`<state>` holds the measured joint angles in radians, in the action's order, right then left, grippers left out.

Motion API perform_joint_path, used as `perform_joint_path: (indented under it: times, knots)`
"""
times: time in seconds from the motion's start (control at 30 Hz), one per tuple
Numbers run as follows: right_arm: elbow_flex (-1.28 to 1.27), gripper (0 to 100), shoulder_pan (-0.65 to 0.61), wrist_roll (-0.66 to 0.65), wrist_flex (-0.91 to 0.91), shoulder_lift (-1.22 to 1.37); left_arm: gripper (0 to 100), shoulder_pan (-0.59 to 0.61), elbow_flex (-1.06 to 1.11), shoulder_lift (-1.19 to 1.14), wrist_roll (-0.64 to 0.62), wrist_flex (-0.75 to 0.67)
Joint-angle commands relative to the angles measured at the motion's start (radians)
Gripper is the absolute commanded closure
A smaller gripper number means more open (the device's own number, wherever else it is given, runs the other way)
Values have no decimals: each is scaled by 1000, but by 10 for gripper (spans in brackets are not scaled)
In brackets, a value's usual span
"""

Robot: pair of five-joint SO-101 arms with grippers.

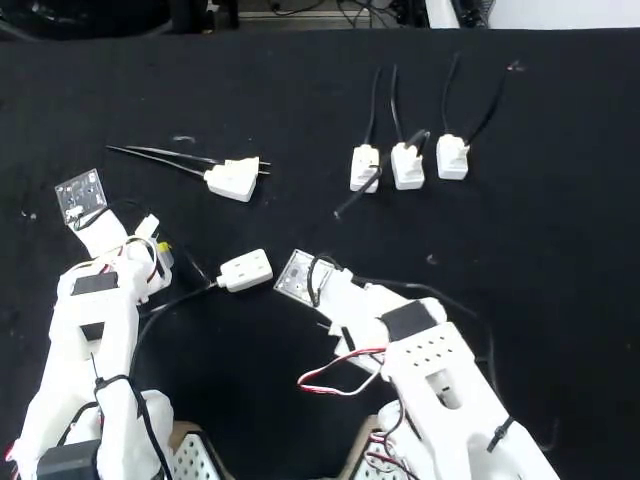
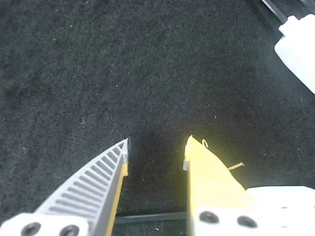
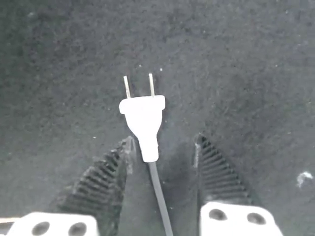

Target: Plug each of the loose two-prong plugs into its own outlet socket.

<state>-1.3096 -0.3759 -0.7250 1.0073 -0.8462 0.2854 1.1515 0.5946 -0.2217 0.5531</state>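
The right gripper stands part open and grips nothing. A two-prong plug lies flat at its fingertips, prongs pointing away. Its cable runs back between the fingers, nearer one than the other. The left gripper is likewise parted (nothing between the tips) over bare black table. From above, a second plug lies left of centre and a single socket sits between the arms. Three sockets stand in a row farther right, well in from the far edge.
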Motion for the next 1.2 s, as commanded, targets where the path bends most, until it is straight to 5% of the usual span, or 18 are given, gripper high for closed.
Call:
perform_joint_path:
  times: [0.0, 0.53, 0.7, 1.03, 1.17]
  knots:
    - [56, 822, -8, -12, -12, -16, 812, -4, -8, 28, 11, -17]
    - [151, 824, 83, -5, -186, 305, 812, -2, -8, 28, 11, -15]
    - [193, 991, 109, -5, -186, 269, 812, -2, -8, 28, 11, -17]
    - [186, 987, 109, -5, -178, 216, 812, -2, -8, 28, 11, -15]
    - [220, 943, 109, -9, -44, 217, 812, -2, -8, 28, 11, -15]
